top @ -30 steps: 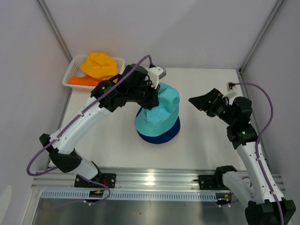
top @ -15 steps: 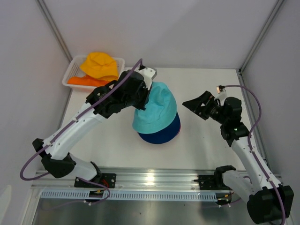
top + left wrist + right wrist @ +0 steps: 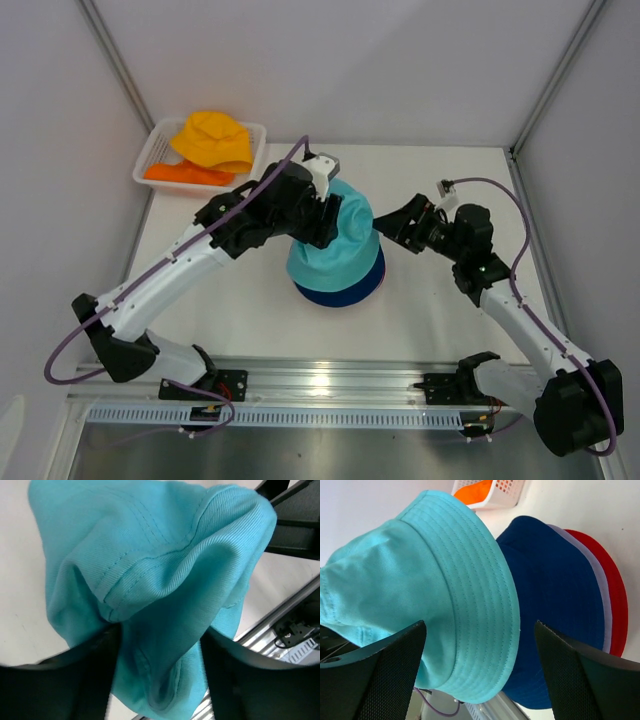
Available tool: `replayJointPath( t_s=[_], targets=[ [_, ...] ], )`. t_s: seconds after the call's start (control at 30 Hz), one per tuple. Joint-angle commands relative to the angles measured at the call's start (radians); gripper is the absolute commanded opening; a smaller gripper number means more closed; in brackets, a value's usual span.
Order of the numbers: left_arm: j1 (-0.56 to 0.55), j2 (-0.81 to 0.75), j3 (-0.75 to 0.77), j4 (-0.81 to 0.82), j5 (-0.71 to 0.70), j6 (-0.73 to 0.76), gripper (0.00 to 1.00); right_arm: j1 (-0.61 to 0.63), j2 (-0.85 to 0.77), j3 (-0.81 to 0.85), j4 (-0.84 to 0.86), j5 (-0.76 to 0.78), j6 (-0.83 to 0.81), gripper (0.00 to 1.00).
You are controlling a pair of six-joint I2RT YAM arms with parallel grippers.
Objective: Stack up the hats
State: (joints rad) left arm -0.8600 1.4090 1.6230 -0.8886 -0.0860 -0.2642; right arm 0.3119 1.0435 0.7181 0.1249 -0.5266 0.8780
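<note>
The stack of hats sits about the middle of the desk (image 3: 440, 310). On top is the teal hat (image 3: 338, 255), its crown pushed up and creased, its brim drooping over the dark blue hat (image 3: 350, 292) under it. From the right wrist view two more show beneath the blue: a thin pale lilac hat (image 3: 598, 580), only its brim edge visible, and the red hat (image 3: 616, 597) at the very bottom.

The left end effector (image 3: 325, 212) is down on the teal crown at its 11 o'clock side. In the left wrist view its fingers (image 3: 70, 685) stand apart, with a loose, puffy fold of teal cloth lying between them.

The right end effector (image 3: 397, 226) hangs at about 2 o'clock from the stack, just beside the teal brim, apart from it as far as I can see. Its jaws are spread wide and hold nothing, pointing at the side of the stack.

Over at 10 o'clock, in the far corner of the desk, a white slatted basket (image 3: 152, 150) holds the yellow hat (image 3: 212, 138), which lies on the orange hat (image 3: 180, 173).
</note>
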Motion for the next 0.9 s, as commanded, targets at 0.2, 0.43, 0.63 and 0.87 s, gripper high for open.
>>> replayJointPath(
  t_s=[0.2, 0.43, 0.63, 0.87],
  targets=[
    [0.035, -0.140, -0.002, 0.079, -0.048, -0.121, 0.98, 0.016, -0.002, -0.066, 0.093, 0.039, 0.041, 0.87],
    [0.121, -0.194, -0.057, 0.154, 0.078, -0.207, 0.98, 0.018, -0.002, -0.138, 0.222, 0.030, 0.098, 0.82],
    [0.127, -0.134, -0.077, 0.169, 0.196, -0.233, 0.93, 0.016, 0.012, -0.183, 0.298, 0.017, 0.141, 0.75],
    [0.150, -0.114, -0.140, 0.190, 0.146, -0.277, 0.91, 0.018, -0.002, -0.187, 0.314, 0.025, 0.147, 0.56]
  ],
)
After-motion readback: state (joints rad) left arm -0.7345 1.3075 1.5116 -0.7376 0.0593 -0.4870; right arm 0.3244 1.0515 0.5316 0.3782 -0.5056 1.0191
